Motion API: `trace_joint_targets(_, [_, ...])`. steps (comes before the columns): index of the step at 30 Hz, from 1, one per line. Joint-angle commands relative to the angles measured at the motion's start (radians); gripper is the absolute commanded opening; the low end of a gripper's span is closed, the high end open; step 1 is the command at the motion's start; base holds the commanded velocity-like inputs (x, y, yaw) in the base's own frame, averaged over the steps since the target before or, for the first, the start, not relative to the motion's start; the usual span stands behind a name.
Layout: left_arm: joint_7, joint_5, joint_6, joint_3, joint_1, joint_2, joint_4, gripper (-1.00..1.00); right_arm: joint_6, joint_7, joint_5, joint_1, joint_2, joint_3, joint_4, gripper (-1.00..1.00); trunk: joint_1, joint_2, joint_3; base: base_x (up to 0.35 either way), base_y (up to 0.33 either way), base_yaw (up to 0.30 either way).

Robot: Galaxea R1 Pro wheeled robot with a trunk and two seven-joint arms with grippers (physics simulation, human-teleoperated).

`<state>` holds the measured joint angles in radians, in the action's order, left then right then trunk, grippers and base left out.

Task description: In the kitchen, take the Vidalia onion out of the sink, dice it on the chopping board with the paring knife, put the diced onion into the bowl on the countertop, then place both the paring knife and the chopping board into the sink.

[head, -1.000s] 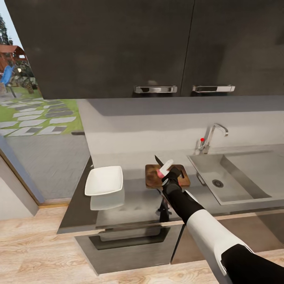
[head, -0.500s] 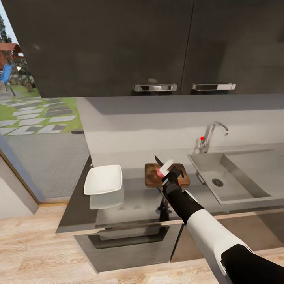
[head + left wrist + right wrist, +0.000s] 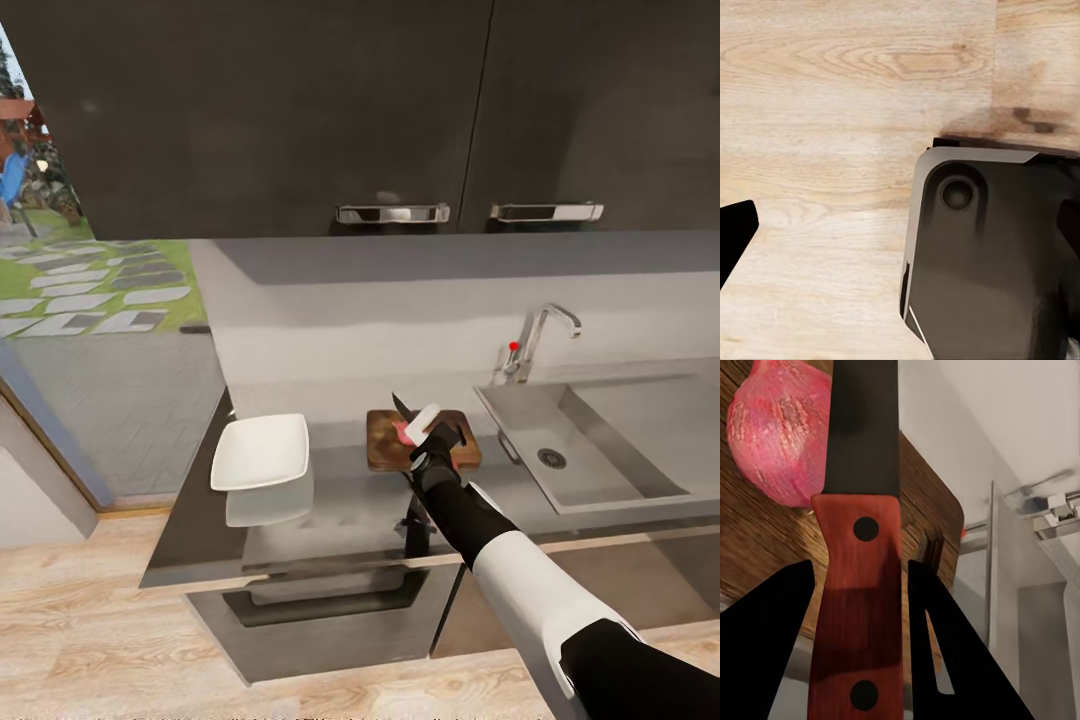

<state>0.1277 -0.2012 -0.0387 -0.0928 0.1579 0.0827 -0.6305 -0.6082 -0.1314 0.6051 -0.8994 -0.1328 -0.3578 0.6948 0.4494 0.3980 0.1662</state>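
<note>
With the right gripper (image 3: 855,645) fingers clenched on the paring knife (image 3: 859,585) at frame centre, dicing is in hand; next, press the blade down through the Vidalia onion (image 3: 780,435) on the chopping board (image 3: 385,450).

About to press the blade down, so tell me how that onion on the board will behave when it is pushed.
The Vidalia onion is rounded with a slight tip, so it will probably roll or skid on the chopping board rather than stay put. Nothing braces it: the right hand holds only the paring knife. Its skin looks smooth, so the blade may slip off.
</note>
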Motion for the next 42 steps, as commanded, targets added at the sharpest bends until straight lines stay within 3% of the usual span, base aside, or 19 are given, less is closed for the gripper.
trace_joint_targets(1, [0.009,-0.01,-0.003,-0.008,0.0,0.002,-0.002,1.0,-0.007,-0.004,0.001,-0.001,0.0,-0.004,0.0,-1.0,0.001,0.002,0.003,0.0,0.0,0.0])
trace_joint_targets(42, [0.009,-0.01,-0.003,-0.008,0.0,0.002,-0.002,1.0,-0.007,-0.004,0.001,-0.001,-0.001,-0.004,0.0,-1.0,0.001,0.002,0.008,0.0,-0.005,0.0])
